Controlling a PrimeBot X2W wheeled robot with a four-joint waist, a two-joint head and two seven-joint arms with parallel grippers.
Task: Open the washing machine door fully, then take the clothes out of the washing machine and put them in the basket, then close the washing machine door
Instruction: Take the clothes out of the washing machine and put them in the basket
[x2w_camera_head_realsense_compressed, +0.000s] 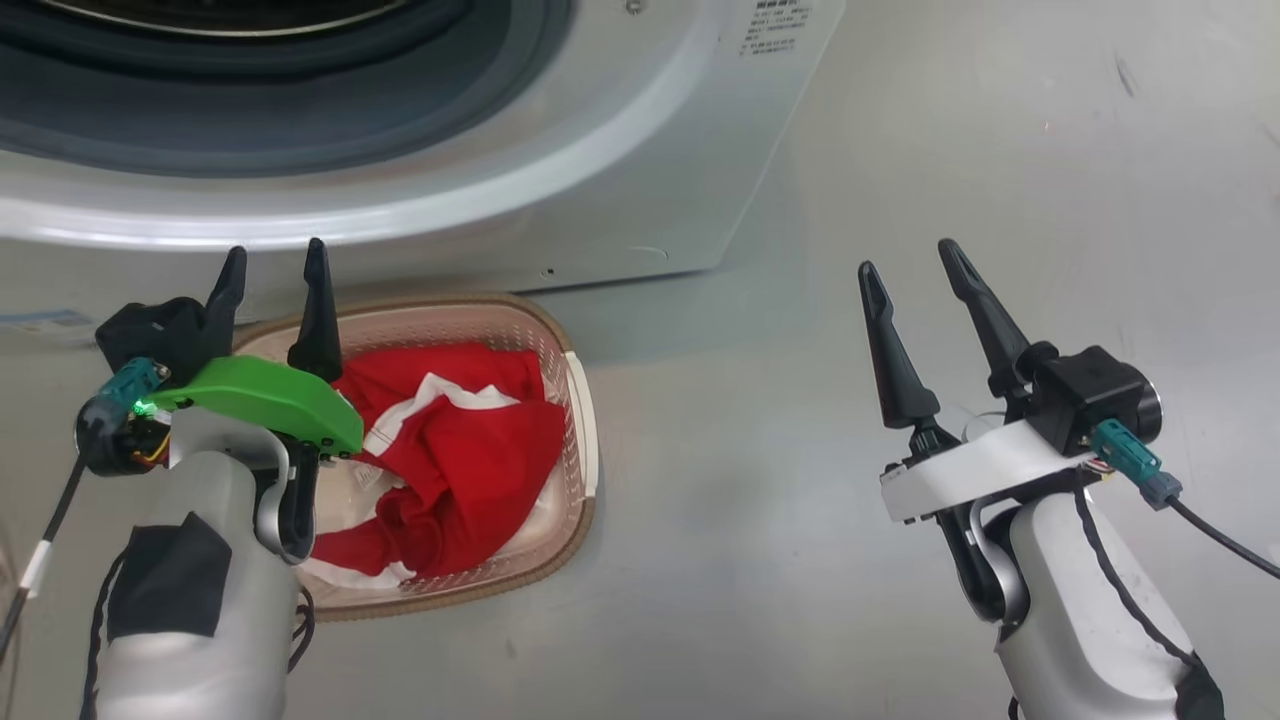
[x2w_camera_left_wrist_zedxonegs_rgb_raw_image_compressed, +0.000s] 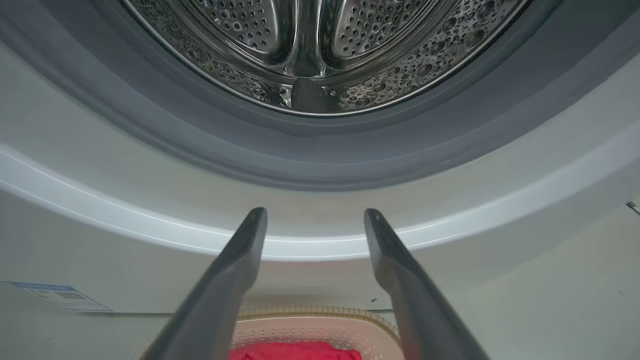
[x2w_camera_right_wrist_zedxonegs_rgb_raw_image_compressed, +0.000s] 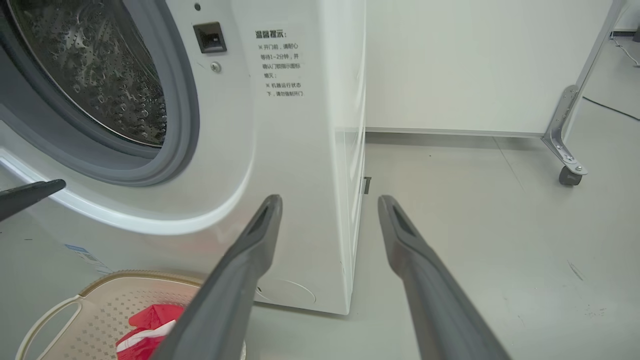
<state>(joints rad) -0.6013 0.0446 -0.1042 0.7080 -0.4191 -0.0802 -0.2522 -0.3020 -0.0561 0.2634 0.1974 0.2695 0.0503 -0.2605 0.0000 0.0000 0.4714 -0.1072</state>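
Left gripper (x2w_camera_head_realsense_compressed: 277, 247) wide open, empty, above basket (x2w_camera_head_realsense_compressed: 520, 305); clothes (x2w_camera_head_realsense_compressed: 470, 440) in. Right gripper (x2w_camera_head_realsense_compressed: 905, 255) open, empty too. Lift clear of rim, then go for door.

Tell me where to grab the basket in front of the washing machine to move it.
Take the white handle on the right side of the basket, coming in from the right with the open right gripper. It juts out past the brown rim, giving the fingers an edge to close on, and faces bare floor; the left gripper hovers over the other side.
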